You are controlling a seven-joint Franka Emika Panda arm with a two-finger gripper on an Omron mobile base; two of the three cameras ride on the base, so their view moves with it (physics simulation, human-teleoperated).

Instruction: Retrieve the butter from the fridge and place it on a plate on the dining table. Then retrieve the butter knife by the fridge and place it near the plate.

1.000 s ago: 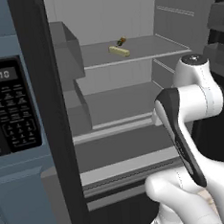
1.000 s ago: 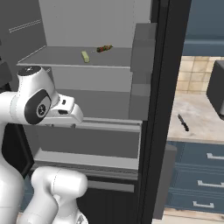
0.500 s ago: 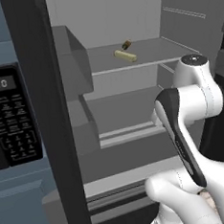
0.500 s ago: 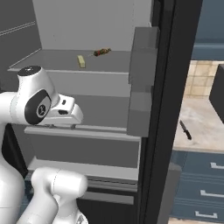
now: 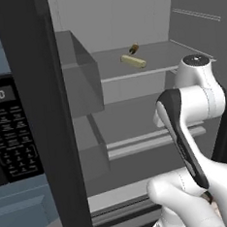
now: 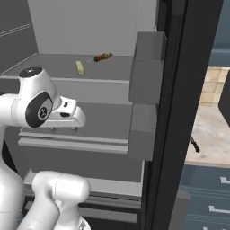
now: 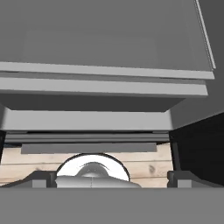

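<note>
The butter (image 5: 133, 61) lies on the fridge (image 5: 135, 113) shelf; the hand (image 7: 111, 178) is spread wide, empty.

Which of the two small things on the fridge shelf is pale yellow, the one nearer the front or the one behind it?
The nearer one: the butter, a slim pale yellow stick. The skewer behind it is long and mostly brown.

The butter knife (image 6: 194, 144) on the tabletop (image 6: 211, 130) is half hidden behind the fridge (image 6: 179, 112) door edge.
</note>
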